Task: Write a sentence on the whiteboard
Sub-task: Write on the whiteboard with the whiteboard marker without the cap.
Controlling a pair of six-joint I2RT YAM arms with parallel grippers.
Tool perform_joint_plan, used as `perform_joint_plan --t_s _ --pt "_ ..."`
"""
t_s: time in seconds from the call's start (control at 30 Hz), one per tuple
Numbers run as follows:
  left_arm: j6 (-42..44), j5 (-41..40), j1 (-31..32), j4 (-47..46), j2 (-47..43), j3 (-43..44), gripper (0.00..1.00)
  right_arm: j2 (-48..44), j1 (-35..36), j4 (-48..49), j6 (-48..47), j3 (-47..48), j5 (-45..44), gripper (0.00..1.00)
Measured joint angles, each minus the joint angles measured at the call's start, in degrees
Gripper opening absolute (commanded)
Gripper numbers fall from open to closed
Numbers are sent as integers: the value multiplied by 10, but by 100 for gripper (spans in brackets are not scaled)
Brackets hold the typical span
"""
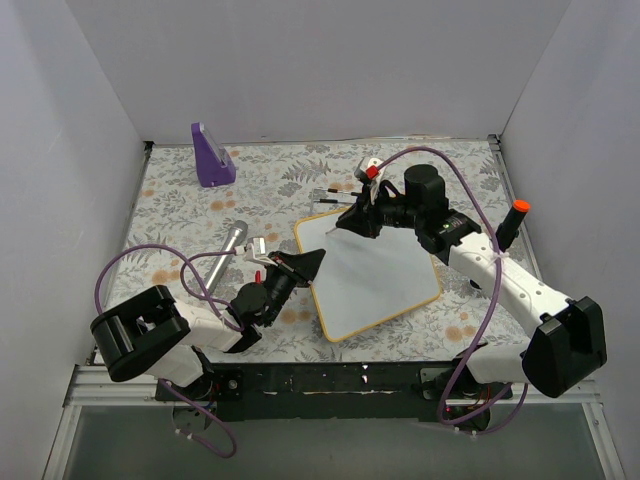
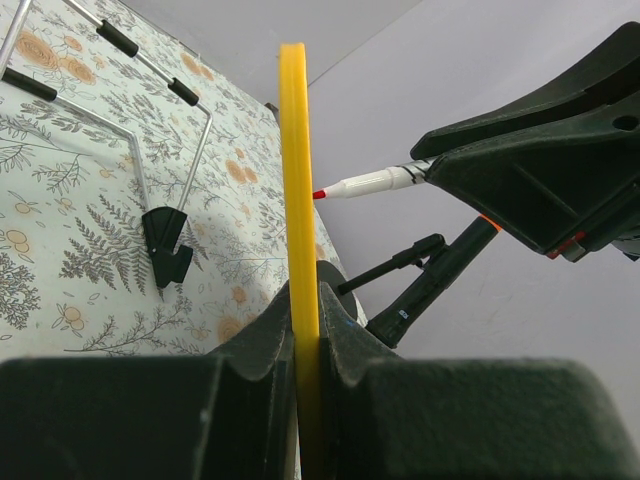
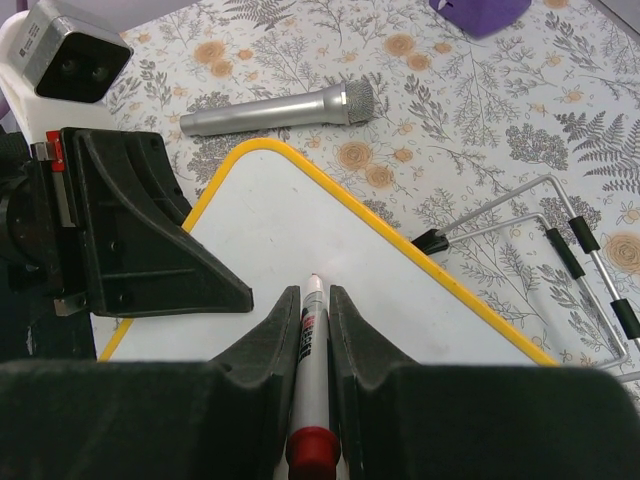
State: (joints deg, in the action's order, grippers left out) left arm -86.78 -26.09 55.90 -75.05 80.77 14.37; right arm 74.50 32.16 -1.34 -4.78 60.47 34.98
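board braced, pen poised, no writing yet
the left pincer [image 1: 306, 262] is clenched on the yellow rim of the whiteboard [image 1: 372, 272], which is held up above the table between the two arms. the right pincer [image 1: 352, 222] grips a red marker [image 3: 312, 335], its tip near the board's far edge, touching or just above, i cannot tell. the white face shows no red stroke, so the whole sentence looks left to write.

The glossy white rectangular whiteboard [image 1: 380, 280] carries a yellow-orange frame; the pale table cloth [image 1: 270, 180] bears grey ferns and orange flowers; the purple plastic wedge [image 1: 212, 158] and silver metal microphone [image 1: 226, 248] are plain
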Motion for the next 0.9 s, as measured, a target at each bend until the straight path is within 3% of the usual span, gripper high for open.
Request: perform_joint_plan --t_s 0.9 --pt "-9 -4 0 7 0 0 0 -9 0 -1 -5 -24 10 1"
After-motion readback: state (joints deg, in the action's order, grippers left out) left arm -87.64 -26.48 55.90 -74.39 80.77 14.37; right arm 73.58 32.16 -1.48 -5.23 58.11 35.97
